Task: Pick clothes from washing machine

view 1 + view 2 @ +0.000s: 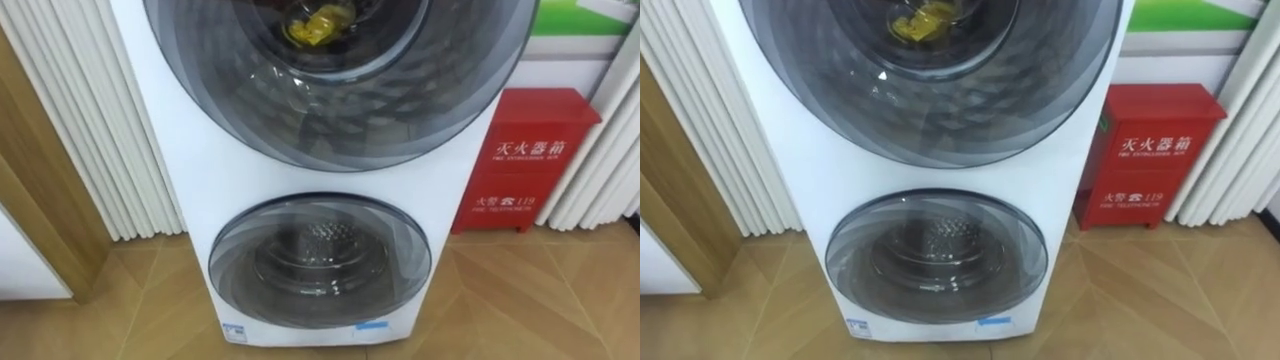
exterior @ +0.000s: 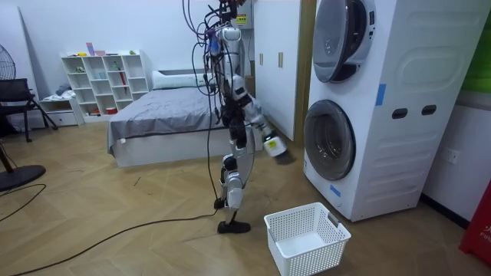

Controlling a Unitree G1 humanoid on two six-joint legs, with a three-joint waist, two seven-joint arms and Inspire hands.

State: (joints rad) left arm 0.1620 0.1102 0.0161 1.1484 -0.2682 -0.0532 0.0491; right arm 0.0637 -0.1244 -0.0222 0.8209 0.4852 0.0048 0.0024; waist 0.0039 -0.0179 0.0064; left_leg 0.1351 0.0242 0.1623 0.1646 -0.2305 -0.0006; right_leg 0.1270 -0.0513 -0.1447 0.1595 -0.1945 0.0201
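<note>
Washing machine (image 2: 399, 107) stands upright, its long axis vertical. Its upper door (image 1: 340, 80) and lower door (image 1: 320, 262) are shut and face the robot. The room view adds a white basket (image 2: 307, 239) before it and the right hand (image 2: 270, 146) held toward the lower door; its fingers cannot be made out. The eye views show yellow cloth (image 1: 318, 22) behind the upper door's glass.

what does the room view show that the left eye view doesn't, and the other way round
Room view: the robot standing before the washer, a white basket on the floor near its feet, and a bed and shelf behind it. Left eye view: a yellow item behind the glass of the upper door. Both: the washer, its upper door and lower door shut, and the wood floor.
</note>
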